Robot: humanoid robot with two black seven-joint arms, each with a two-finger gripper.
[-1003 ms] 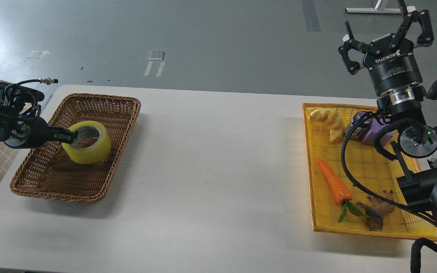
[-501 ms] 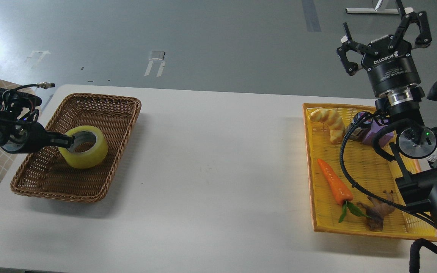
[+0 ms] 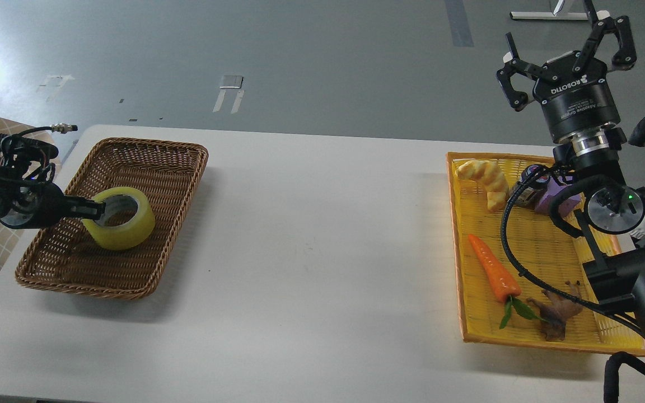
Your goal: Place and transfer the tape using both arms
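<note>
Now my left gripper (image 3: 97, 210) is letting go of the rim of the tape (image 3: 119, 225), low in the wicker basket (image 3: 174, 162). Meanwhile my right gripper (image 3: 566, 42) hangs spread wide, holding nothing.

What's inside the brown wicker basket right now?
Only the tape, lying in the wicker basket with its hole facing up. The left gripper reaches in and is letting go of the roll's near wall. The weave directly under the roll and gripper is covered; the rest looks bare.

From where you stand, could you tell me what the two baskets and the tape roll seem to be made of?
Brown basket: woven wicker, matte, strands visible. Yellow tray: probably moulded plastic in a fine weave pattern, slightly glossy. Tape: translucent yellowish film, shiny, on what looks like a grey cardboard core.
</note>
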